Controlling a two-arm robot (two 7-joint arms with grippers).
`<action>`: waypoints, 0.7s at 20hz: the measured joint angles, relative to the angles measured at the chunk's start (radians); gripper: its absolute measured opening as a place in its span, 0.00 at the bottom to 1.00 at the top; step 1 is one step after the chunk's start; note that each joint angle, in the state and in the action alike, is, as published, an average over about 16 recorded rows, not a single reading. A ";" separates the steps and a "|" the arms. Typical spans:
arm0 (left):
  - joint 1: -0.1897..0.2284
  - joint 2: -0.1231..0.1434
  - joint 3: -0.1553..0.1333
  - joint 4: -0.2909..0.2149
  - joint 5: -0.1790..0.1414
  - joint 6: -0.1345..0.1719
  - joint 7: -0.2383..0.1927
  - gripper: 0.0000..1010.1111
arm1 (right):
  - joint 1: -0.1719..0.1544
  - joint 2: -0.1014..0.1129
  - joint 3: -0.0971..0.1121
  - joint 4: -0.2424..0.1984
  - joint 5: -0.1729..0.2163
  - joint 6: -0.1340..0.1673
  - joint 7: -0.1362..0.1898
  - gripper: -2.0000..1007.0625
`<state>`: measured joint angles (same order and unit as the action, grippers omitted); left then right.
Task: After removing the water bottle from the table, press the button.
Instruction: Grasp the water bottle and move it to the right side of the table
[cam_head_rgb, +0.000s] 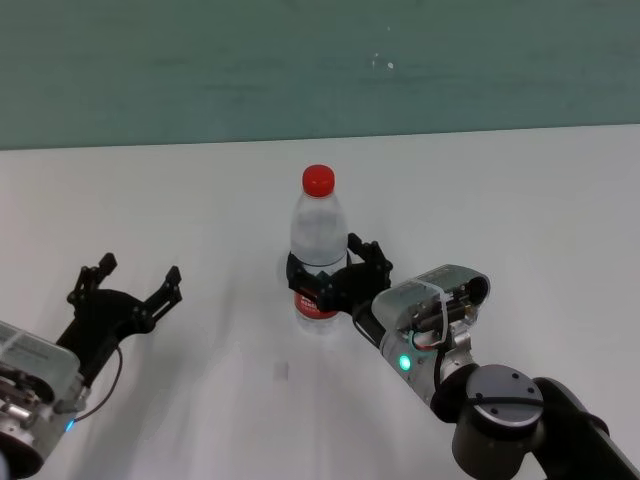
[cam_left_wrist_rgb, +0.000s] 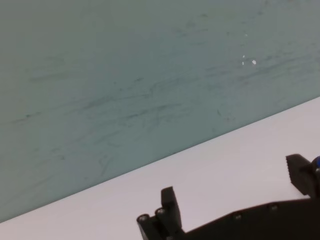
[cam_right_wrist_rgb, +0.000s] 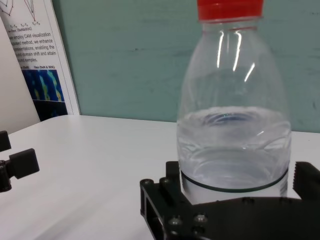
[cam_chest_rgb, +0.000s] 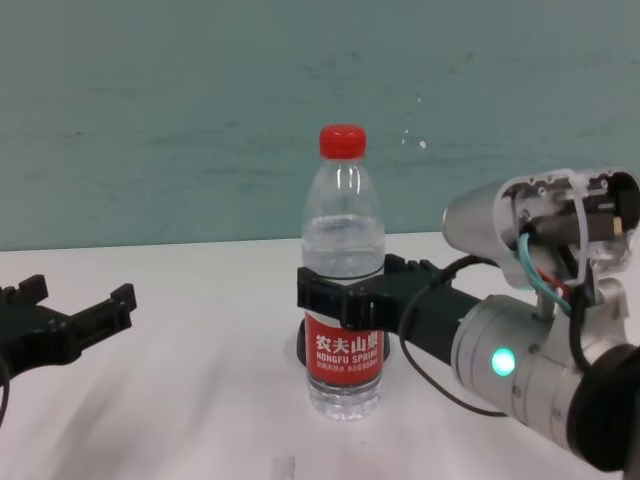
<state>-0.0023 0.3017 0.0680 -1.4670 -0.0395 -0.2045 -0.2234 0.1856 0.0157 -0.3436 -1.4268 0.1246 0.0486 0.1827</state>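
Smooth white table (cam_head_rgb: 520, 200), clear ribbed bottle (cam_head_rgb: 318, 255)

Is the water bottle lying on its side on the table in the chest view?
No, the water bottle stands upright on the table, red cap on top.

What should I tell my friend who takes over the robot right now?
Right gripper: open, its fingers either side of the water bottle, not squeezing it.
Left gripper: open, idle over the table's left side.
The bottle stands upright mid-table, part full, red cap on.
The button is not clearly visible in any view.
Done: reached the bottle.
Left: grip it, take it off the table, press the button.
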 joint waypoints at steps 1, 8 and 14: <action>0.000 0.000 0.000 0.000 0.000 0.000 0.000 0.99 | 0.001 0.000 0.000 0.001 0.000 0.000 0.000 0.99; 0.000 0.000 0.000 0.000 0.000 0.000 0.000 0.99 | 0.002 0.000 0.000 0.002 0.000 0.000 0.000 0.95; 0.000 0.000 0.000 0.000 0.000 0.000 0.000 0.99 | 0.000 -0.001 0.001 0.000 0.000 -0.001 0.000 0.87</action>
<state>-0.0023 0.3017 0.0680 -1.4670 -0.0395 -0.2045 -0.2234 0.1856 0.0150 -0.3427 -1.4265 0.1247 0.0475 0.1823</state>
